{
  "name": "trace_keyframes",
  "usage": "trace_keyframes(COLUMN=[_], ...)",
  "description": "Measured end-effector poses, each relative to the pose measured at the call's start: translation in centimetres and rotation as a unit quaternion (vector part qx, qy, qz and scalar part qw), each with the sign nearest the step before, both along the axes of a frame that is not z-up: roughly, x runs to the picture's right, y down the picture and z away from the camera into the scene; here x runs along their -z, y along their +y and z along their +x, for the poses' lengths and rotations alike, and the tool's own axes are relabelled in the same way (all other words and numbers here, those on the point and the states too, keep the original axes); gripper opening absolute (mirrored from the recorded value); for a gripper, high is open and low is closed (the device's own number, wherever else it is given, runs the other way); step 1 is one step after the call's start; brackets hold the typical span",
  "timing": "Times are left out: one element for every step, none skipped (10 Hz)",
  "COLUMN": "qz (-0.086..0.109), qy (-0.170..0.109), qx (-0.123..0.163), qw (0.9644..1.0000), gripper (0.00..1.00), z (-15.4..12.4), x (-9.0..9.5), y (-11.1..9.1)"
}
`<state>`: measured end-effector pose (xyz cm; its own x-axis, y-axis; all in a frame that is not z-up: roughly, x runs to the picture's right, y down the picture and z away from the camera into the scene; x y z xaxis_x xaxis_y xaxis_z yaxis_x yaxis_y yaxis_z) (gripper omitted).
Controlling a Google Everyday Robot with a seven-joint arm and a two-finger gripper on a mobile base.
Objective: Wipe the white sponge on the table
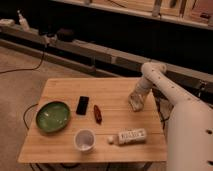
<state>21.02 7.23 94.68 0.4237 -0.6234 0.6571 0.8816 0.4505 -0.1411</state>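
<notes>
One risk stands out: the gripper [136, 101], down at the far right of the table [65, 145], may press unevenly and let the white sponge [136, 104] skid out sideways, toward the nearby right edge. The sponge sits right at the gripper's tip, seemingly touching the wood; whether it is clasped I cannot tell. A white tube [128, 136] lies just nearer the camera than the gripper, and a wide wipe could knock it.

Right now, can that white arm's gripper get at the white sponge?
Probably yes: the gripper is already down at the white sponge near the table's right edge. Nothing lies between them; the tube sits nearer the front.
</notes>
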Motion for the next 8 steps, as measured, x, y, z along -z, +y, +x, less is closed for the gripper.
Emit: trace_keyframes(qz=[-0.003,-0.006,-0.011,-0.015,-0.018,-0.019,-0.021,-0.026], qy=[-0.012,-0.023,-0.037,-0.048,-0.062,-0.079,-0.091,-0.102], qx=[0.012,0.022,0.032,0.041,0.054,0.068,0.08,0.095], qw=[0.9999,0.9995,0.9987,0.9979,0.9964,0.9944,0.9924,0.9899], gripper=[0.39,0.39,0.39,0.39,0.39,0.39,0.39,0.39], z=[-1.5,-3.0,-4.5,-5.9,-7.3,-8.6,-9.3,-9.8], x=[-0.8,-1.4,-1.9,-2.1,-2.1,-1.9,-1.6,-1.2], y=[-0.5,-0.8,-1.2,-1.6,-2.2,-2.7,-2.7,-2.6])
